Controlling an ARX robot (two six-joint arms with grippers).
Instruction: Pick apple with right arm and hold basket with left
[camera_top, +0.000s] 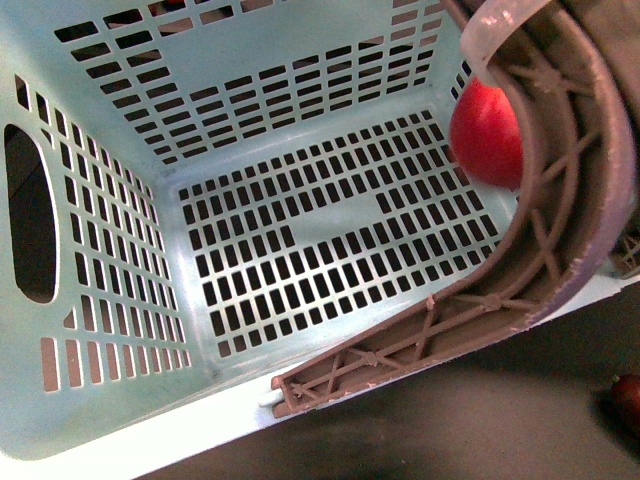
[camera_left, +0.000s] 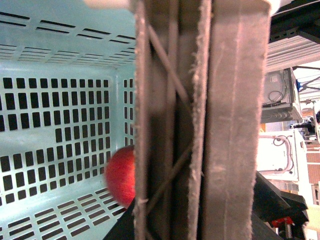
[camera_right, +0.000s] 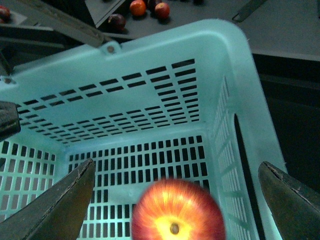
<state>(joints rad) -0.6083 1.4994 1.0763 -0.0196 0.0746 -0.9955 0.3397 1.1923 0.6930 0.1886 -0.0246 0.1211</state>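
Right gripper (camera_right: 176, 164) spread wide above apple (camera_right: 177, 212) near basket (camera_right: 225, 40) wall; left gripper (camera_left: 200, 215) behind handle (camera_left: 200, 100), grip cannot be told

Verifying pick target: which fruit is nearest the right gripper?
The red apple with the yellow patch, inside the basket, centred in the open right gripper. The orange one, red one and dark one lie outside, beyond its rim.

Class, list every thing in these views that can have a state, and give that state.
Basket: holds one apple, otherwise empty.
Handle: raised.
Apple: inside the basket, ungripped.
Right hand: open, fingers either side of the apple.
Left hand: grip hidden by the handle; cannot tell.
Loose fruit: lying outside the basket.
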